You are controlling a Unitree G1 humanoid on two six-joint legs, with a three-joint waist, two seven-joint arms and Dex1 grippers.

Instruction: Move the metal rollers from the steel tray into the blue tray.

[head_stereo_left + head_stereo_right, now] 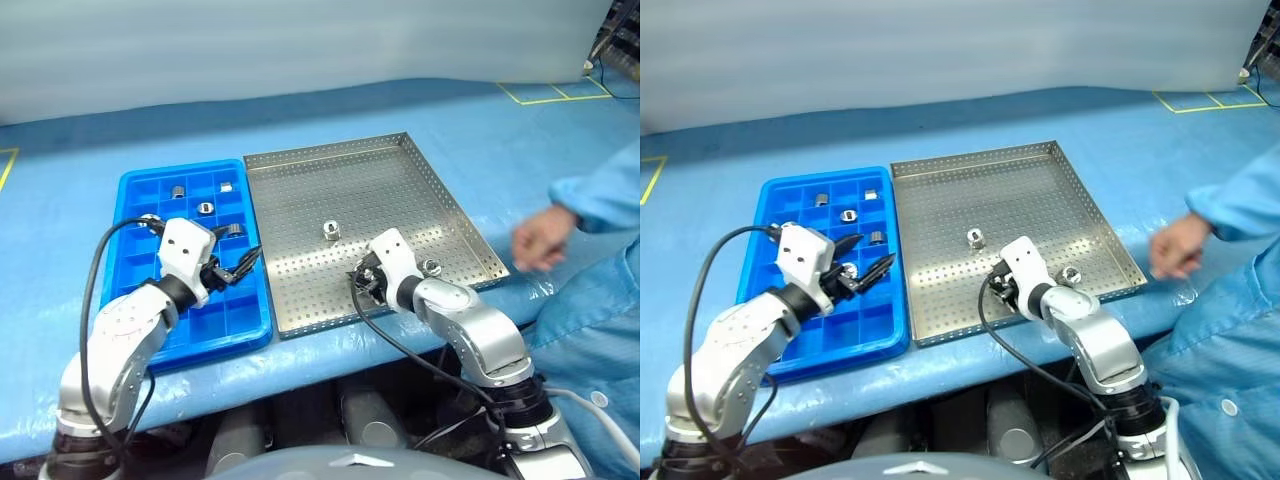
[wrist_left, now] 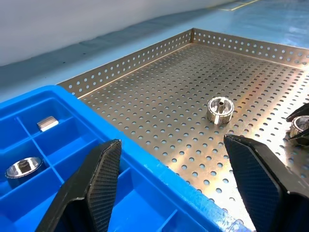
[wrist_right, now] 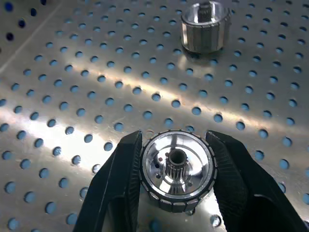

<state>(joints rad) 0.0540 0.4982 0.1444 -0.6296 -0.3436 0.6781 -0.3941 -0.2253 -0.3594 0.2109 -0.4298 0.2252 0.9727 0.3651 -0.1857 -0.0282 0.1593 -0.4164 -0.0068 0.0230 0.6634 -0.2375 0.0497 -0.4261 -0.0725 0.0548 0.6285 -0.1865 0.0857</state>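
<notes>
Right gripper over near part of steel tray, jaws clamped on one metal roller, hollow centre facing camera. Second roller just beside it, near tray's right rim. Left gripper over edge of blue tray where it meets steel tray, jaws spread wide, nothing between them. Third roller upright at steel tray's centre. Several rollers in blue tray compartments. Person's hand right of steel tray, above blue-covered desk.

Head pair high, looking down; wrist cams low, close, both sharing (probably same) roller.
</notes>
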